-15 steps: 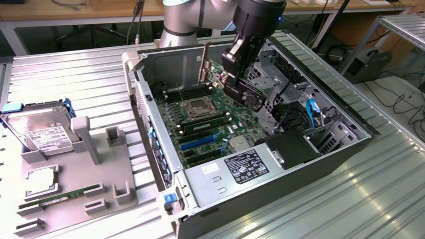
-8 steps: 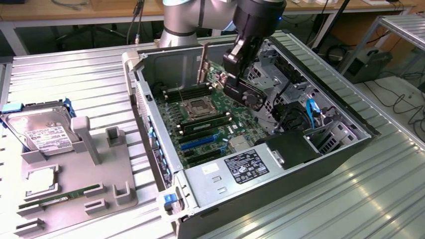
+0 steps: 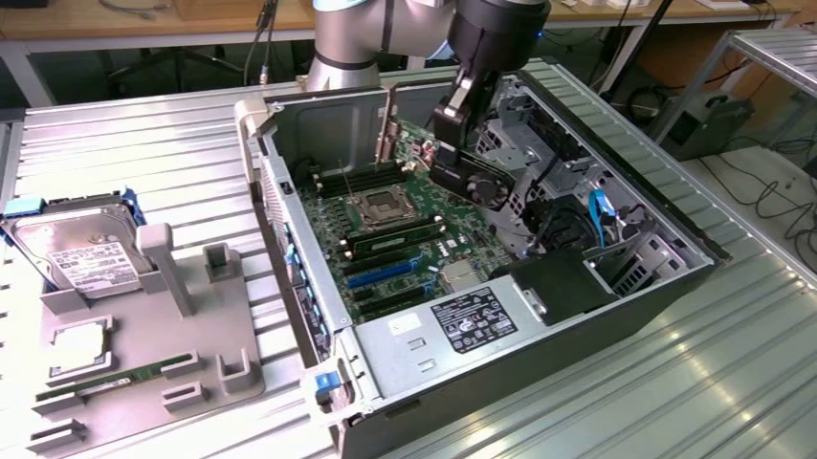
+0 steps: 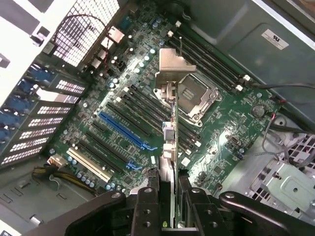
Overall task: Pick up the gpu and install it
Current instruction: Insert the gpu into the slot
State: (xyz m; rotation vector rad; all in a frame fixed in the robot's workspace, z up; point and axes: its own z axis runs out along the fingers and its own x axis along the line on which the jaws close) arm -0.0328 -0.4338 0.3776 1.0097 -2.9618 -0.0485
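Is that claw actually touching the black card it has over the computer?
Touching. The wrist view shows the fingers of the gripper pressed on both faces of the gpu, which stands edge-on between them.

Near end of the gpu (image 4: 170, 130) hidden within the pincer (image 4: 169, 183)

board (image 4: 147, 93) green | slots (image 4: 125, 130) blue, black, cream | gpu (image 4: 175, 66) bracket silver | gripper (image 4: 170, 189) black | grille (image 4: 83, 29) pale mesh | case (image 3: 549, 373) black | cable (image 3: 596, 208) blue | drive (image 3: 90, 258) silver, white label | tray (image 3: 153, 335) grey | table (image 3: 715, 382) ribbed silver
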